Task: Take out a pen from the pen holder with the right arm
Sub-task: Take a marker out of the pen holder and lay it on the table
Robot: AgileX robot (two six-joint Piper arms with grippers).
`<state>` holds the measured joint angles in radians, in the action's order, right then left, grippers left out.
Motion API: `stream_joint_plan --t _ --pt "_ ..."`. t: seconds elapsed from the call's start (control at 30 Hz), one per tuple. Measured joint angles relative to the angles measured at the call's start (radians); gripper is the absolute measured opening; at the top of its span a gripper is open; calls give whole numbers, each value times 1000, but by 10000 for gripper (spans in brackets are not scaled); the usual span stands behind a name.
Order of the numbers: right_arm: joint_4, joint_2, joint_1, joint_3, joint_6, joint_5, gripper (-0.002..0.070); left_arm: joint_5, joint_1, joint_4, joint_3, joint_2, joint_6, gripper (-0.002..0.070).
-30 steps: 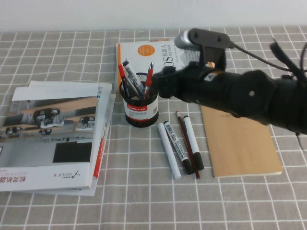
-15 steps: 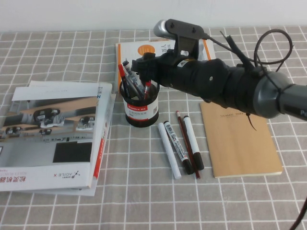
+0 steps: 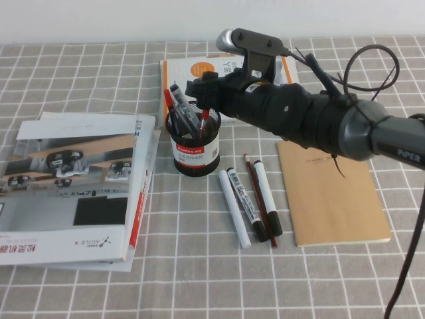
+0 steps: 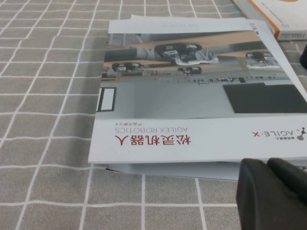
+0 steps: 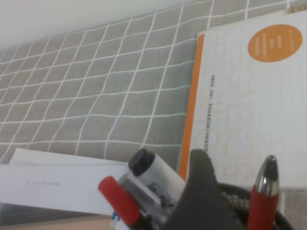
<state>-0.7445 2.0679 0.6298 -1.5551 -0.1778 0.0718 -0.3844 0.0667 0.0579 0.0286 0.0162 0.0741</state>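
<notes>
Fingers of my right gripper (image 3: 199,94) stand spread wide and hold nothing. From the high view they hang right over the mouth of the pen holder (image 3: 194,151), among the tops of the pens, with the red pen (image 3: 204,121) just beside them. A second ago my right arm lay further to my right, with the gripper beside the holder; since then it has swung across and come in above it (over the last half second it has barely shifted). The holder stands on the checked cloth (image 3: 80,279) in front of the orange book (image 3: 199,70), and four loose pens (image 3: 249,206) lie on the cloth near its base, beside the brown notebook (image 3: 332,199).

From my left wrist, my left gripper (image 4: 268,189) is held back short of the white booklet (image 4: 192,96), its dark tips pressed together on nothing.

From my right wrist, one dark finger (image 5: 201,191) dips between the red pen and a black-capped marker (image 5: 144,165), close to both; whether it touches either I cannot tell.
</notes>
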Motion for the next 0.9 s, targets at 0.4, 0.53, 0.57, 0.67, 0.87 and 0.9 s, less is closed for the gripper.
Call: stream_joint_plan --t 0.4,0.53,0.57,0.67,0.87,0.9 --pt "0 61 -15 -52 0 -31 393 0 0 0 0 0 0 -3" --pt "0 70 -15 -52 0 -31 371 0 0 0 0 0 0 -3" --pt "0 71 -15 -52 -2 -31 354 0 0 0 0 0 0 -3" --pt "0 71 -15 -52 -2 -29 316 0 0 0 0 0 0 -3" --pt "0 71 -15 -52 -2 -25 283 0 0 0 0 0 0 -3" --pt "0 71 -15 -52 -2 -25 276 0 0 0 0 0 0 -3"
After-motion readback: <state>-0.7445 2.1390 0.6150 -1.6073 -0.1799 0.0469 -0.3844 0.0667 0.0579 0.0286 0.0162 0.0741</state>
